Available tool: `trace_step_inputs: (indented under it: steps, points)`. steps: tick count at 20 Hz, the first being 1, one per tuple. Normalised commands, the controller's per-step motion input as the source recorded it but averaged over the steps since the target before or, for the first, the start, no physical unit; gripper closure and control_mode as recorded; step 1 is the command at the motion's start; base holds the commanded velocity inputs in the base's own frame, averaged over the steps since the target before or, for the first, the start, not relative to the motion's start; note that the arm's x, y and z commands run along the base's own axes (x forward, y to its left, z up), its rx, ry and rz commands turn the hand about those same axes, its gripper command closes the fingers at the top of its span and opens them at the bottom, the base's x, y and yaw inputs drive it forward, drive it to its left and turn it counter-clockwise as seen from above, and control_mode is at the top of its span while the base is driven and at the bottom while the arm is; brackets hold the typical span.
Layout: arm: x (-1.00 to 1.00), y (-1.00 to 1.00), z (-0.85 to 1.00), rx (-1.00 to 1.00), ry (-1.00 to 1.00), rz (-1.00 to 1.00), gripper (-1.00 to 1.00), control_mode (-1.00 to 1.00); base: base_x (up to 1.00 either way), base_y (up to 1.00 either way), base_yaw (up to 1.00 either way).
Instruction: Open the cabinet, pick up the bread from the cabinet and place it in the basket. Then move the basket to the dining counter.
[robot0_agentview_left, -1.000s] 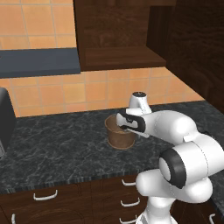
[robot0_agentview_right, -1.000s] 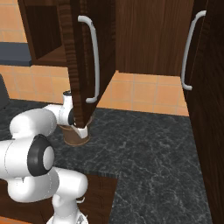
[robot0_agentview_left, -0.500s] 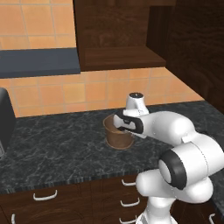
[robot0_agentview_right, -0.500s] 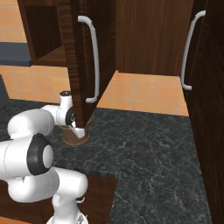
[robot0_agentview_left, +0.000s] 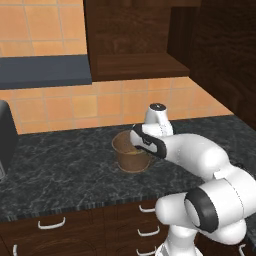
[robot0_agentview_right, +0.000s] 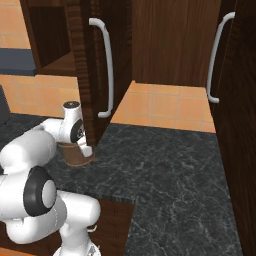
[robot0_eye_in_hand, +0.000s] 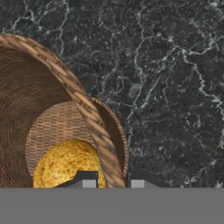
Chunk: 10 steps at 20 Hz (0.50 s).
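End effector is closed astride the rim of the basket, bread inside just below it; judged light, stiff weave, rim grip adequate, tipping possible.

Rough woven basket (worktop: glossy marble).

Black marbled stone worktop
A small round brown woven basket stands on it, below the open cabinet.

Orange tiled wall behind black marbled worktop; dark drawers below
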Motion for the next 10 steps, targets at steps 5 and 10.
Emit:
trace_step_inputs:
  steps: [5, 10]
  points:
    - [-0.79, 0.05, 0.73, 0.08, -0.02, -0.42, 1.0, -1.0, 0.0, 0.0, 0.0]
    - [-0.78, 0.0, 0.69, 0.11, -0.01, -0.5, 1.0, -1.0, 0.0, 0.0, 0.0]
